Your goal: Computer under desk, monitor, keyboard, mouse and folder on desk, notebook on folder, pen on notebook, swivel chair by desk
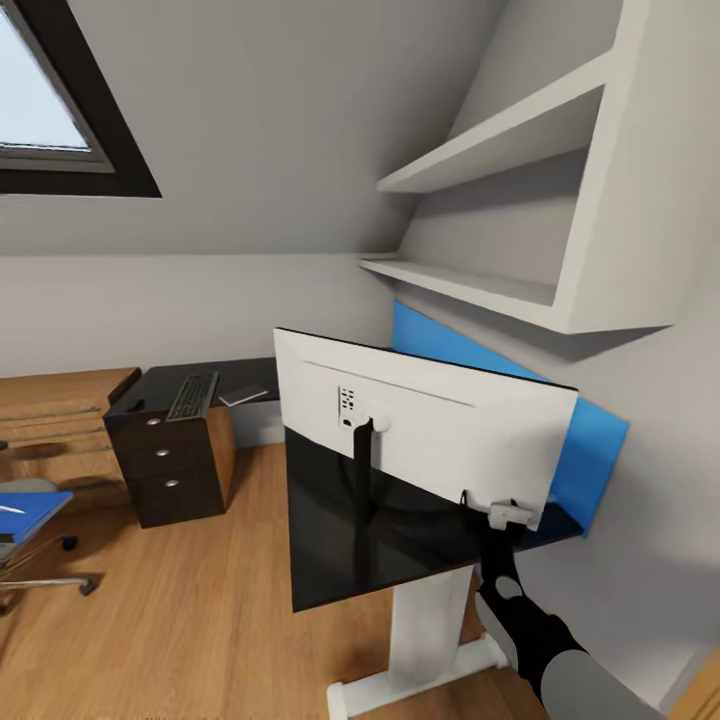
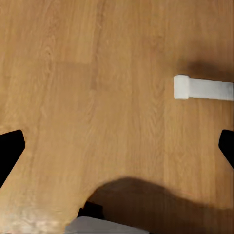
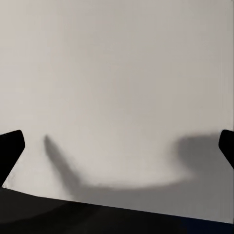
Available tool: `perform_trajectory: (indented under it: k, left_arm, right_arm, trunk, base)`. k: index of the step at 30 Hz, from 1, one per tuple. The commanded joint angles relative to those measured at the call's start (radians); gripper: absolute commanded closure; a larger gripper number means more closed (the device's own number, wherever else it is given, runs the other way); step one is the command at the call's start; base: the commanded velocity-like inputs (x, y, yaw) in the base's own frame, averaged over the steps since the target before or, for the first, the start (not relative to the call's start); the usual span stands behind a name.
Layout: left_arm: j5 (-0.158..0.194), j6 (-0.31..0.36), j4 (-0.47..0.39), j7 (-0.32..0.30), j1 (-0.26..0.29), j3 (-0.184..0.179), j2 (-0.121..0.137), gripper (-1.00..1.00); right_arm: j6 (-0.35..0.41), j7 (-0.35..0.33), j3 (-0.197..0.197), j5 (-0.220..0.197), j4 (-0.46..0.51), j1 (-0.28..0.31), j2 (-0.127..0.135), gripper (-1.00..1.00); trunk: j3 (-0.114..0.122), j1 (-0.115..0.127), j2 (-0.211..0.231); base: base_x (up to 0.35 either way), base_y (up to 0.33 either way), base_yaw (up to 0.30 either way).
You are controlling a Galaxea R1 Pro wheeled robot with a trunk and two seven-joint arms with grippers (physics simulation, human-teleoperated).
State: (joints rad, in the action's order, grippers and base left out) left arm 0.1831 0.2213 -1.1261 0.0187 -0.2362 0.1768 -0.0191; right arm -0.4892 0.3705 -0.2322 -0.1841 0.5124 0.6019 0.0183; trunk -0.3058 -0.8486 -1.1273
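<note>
The white-backed monitor (image 1: 430, 420) stands on the black desk top (image 1: 330, 560) with its back toward me. My right gripper (image 1: 505, 520) is at the monitor's lower right corner. In the right wrist view this gripper (image 3: 117, 146) is open, its fingers spread wide in front of the monitor's white back (image 3: 117, 73). The keyboard (image 1: 192, 396) lies on a dark drawer cabinet (image 1: 170, 465) at the left. A blue folder (image 1: 32, 512) with a white pen (image 1: 10, 509) on it rests on the swivel chair (image 1: 45, 580) at the far left. My left gripper (image 2: 117, 146) hangs open over the wooden floor.
White wall shelves (image 1: 500, 150) hang above the desk and a blue panel (image 1: 590, 450) sits behind it. The desk's white leg (image 1: 425, 630) and foot (image 2: 202, 88) stand on the wooden floor. A flat grey item (image 1: 243, 394) lies beside the keyboard. Wooden furniture (image 1: 60, 395) borders the cabinet.
</note>
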Motion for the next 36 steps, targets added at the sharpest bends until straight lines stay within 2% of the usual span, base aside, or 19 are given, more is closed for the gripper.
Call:
perform_trajectory:
  k: [1, 2, 3, 4, 5, 10, 15, 31, 36]
  left_arm:
    - [0.01, -0.03, 0.061, 0.002, 0.0, 0.001, 0.011, -1.0]
    - [0.01, -0.058, 0.094, 0.002, 0.0, 0.001, 0.019, -1.0]
    - [0.01, -0.137, 0.169, 0.001, 0.0, 0.001, 0.034, -1.0]
    - [0.01, -0.24, 0.25, 0.0, 0.0, 0.001, 0.05, -1.0]
    - [0.01, -0.437, 0.366, -0.002, 0.0, 0.001, 0.072, -1.0]
    - [0.013, -0.699, 0.49, 0.002, 0.0, 0.001, 0.095, -1.0]
    - [0.013, -0.714, 0.496, 0.003, 0.0, 0.0, 0.094, -1.0]
    - [0.025, -0.706, 0.504, 0.009, 0.0, 0.001, 0.1, -1.0]
    - [0.029, -0.707, 0.505, 0.009, 0.0, 0.002, 0.1, -1.0]
  right_arm:
    - [-0.017, 0.005, -0.009, -0.008, -0.001, 0.001, 0.001, -1.0]
    - [-0.023, 0.005, -0.009, -0.008, -0.001, 0.001, 0.001, -1.0]
    - [-0.035, 0.005, -0.01, -0.008, -0.002, 0.001, 0.002, -1.0]
    - [-0.043, 0.005, -0.01, -0.007, -0.002, 0.001, 0.002, -1.0]
    - [-0.05, 0.005, -0.01, -0.007, -0.006, 0.001, 0.002, -1.0]
    - [-0.058, 0.004, -0.01, -0.005, -0.024, 0.001, 0.0, -1.0]
    - [-0.058, 0.004, -0.01, -0.005, -0.026, 0.001, 0.0, -1.0]
    - [-0.058, 0.0, -0.014, -0.002, -0.032, 0.001, -0.002, -1.0]
    - [-0.058, 0.001, -0.015, -0.002, -0.032, 0.001, -0.004, -1.0]
  trunk:
    - [-0.002, 0.0, -0.001]
    - [-0.002, 0.0, -0.001]
    - [-0.003, 0.0, -0.001]
    - [-0.004, 0.0, -0.001]
    - [-0.004, 0.0, -0.001]
    - [-0.006, 0.0, -0.001]
    - [-0.006, 0.0, -0.001]
    - [-0.006, 0.0, -0.001]
    - [-0.007, 0.0, -0.001]
  base:
    - [0.0, -0.011, 0.187]
    - [0.0, -0.009, 0.193]
    - [0.0, -0.006, 0.196]
    - [0.0, -0.004, 0.176]
    - [0.0, -0.002, 0.127]
    - [0.0, -0.001, 0.055]
    - [0.0, -0.056, 0.003]
    - [0.114, -0.303, 0.0]
    - [0.054, -0.113, 0.041]
